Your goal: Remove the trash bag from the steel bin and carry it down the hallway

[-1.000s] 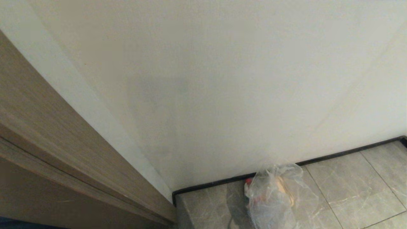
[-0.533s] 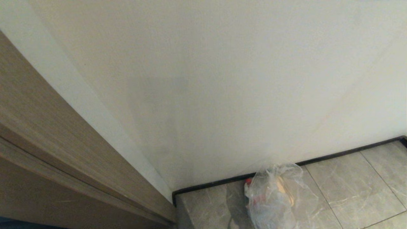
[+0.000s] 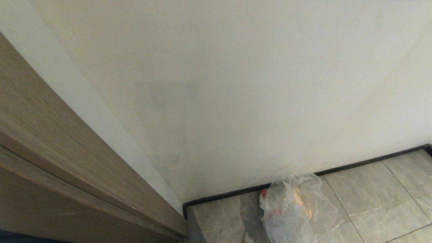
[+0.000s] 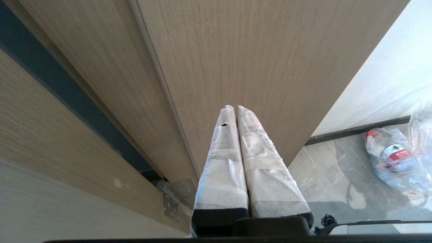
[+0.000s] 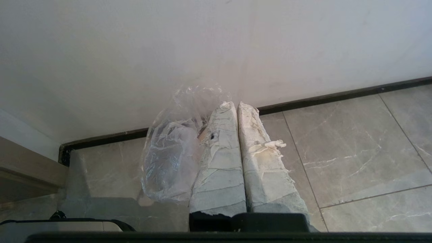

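Bag point(image 3: 292, 209) on hallway tiles point(image 3: 371, 195) by baseboard point(image 3: 364, 163), unheld; left gripper point(image 4: 235, 107) and right gripper point(image 5: 235, 103) both pinched closed, empty.

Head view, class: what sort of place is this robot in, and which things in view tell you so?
Probably an indoor hallway corner: grey marbled floor tiles, a plain white wall edged with a black baseboard, and a brown wooden door frame. A clear trash bag sits on the tiles by the wall.
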Available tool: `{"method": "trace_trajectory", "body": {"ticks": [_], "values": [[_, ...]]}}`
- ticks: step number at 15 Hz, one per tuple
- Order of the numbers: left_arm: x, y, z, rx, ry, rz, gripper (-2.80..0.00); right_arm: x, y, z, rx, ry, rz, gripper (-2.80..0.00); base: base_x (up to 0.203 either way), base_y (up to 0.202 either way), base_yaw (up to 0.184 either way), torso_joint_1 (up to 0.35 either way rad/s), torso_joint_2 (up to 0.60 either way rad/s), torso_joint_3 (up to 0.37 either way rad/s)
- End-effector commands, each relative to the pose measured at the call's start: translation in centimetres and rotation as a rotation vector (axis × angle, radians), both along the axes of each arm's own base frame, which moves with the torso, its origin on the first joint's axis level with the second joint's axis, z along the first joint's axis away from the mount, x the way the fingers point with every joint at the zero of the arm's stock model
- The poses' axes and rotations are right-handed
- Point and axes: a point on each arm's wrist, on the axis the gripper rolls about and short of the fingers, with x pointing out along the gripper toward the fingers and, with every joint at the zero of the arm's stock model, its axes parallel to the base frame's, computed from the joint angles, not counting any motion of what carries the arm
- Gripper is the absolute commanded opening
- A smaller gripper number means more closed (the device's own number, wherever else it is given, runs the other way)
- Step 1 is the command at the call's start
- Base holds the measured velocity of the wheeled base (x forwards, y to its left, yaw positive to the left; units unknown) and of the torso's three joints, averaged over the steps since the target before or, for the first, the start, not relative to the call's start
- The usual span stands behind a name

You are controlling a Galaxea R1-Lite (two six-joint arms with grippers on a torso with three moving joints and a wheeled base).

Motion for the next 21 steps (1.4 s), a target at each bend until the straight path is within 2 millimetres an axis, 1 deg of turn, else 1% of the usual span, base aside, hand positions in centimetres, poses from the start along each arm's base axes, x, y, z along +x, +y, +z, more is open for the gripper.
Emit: {"method": "trace_trajectory", "body": {"ticks": [1, 21], "values": [[0.0, 0.0, 0.0, 0.0, 0.0, 0.0, -2.8, 0.03, 0.0, -0.03, 0.001, 0.003, -0.002, -2.8, 0.0, 0.0, 0.0, 0.0, 0.0, 0.0], [0.0, 0.0, 0.0, 0.0, 0.0, 0.0, -2.8, 0.02, 0.0, -0.03, 0.001, 0.001, -0.001, -2.8, 0.0, 0.0, 0.0, 0.0, 0.0, 0.0]]}}
